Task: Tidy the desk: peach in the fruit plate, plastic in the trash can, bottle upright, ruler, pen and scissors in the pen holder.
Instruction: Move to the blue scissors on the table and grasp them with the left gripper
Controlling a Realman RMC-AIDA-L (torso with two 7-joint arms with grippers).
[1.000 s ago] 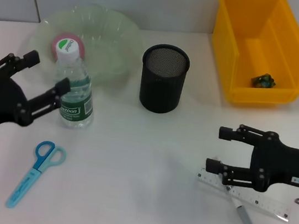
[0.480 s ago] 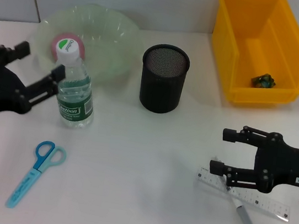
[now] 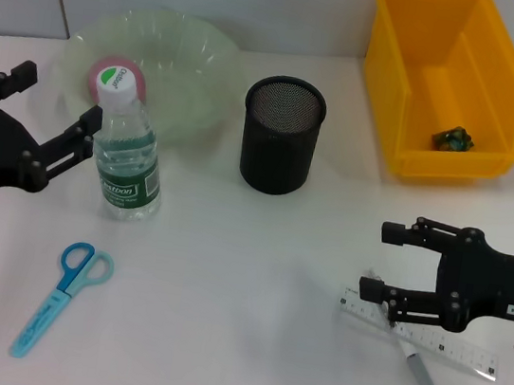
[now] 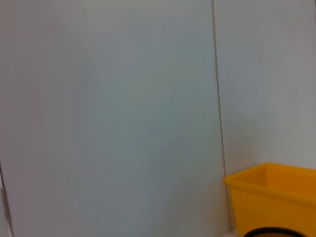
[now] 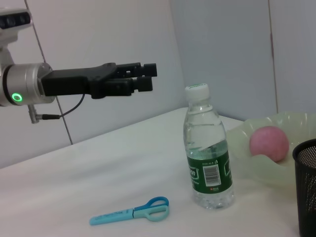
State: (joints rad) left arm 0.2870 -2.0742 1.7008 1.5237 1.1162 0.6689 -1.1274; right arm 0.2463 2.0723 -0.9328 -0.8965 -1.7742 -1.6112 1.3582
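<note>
Water bottle (image 3: 127, 158) upright; left hand (image 3: 51, 122) open just left of it, apart. Right hand (image 3: 384, 260) open over ruler (image 3: 446, 347), far right of bottle.

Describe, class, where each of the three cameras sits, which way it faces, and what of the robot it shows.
Head view: above the desk, looking down; shows left gripper beside the bottle and right gripper over the ruler.
Left wrist view: faces the wall; no robot parts, only the yellow bin and the rim of the black pen holder.
Right wrist view: looks across the desk at the bottle, scissors and left gripper.
Head and right wrist share bottle, scissors, peach.
</note>
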